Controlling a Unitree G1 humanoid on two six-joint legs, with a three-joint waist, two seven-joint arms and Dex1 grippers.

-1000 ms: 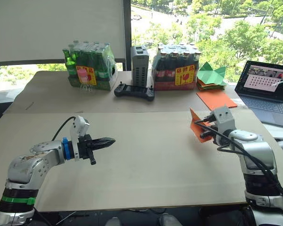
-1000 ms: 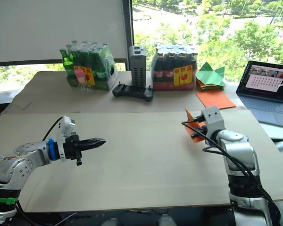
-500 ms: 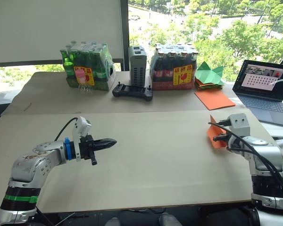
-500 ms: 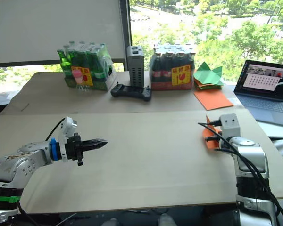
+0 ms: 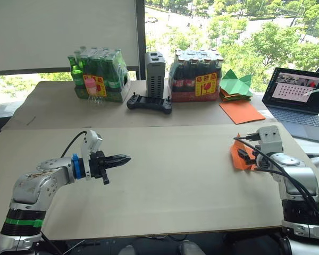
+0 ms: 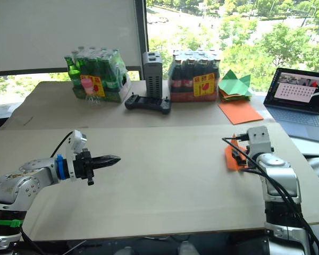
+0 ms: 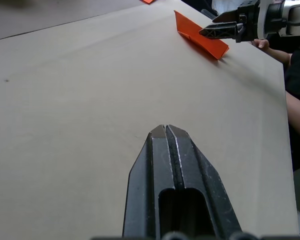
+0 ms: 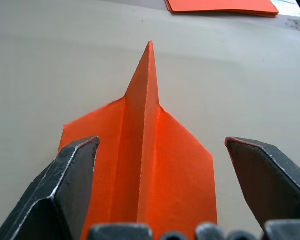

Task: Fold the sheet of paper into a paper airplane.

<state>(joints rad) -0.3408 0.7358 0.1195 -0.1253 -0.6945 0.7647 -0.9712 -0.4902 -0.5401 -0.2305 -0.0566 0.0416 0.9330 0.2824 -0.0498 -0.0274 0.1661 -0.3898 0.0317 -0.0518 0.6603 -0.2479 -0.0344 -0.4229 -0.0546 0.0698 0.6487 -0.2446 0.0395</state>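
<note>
The left gripper (image 5: 122, 158) hovered over the left half of the tabletop (image 5: 175, 175), fingers pressed together and holding nothing, well apart from the work. Near the right edge, the paper airplane (image 5: 238, 155) lay on the tabletop, fully folded with its central ridge raised, between the widely spread fingers of the right gripper (image 8: 162, 172), which gripped nothing. Judged from this, the step in hand was release of the finished airplane; the next move called for withdrawing the right gripper without disturbing it.
</note>
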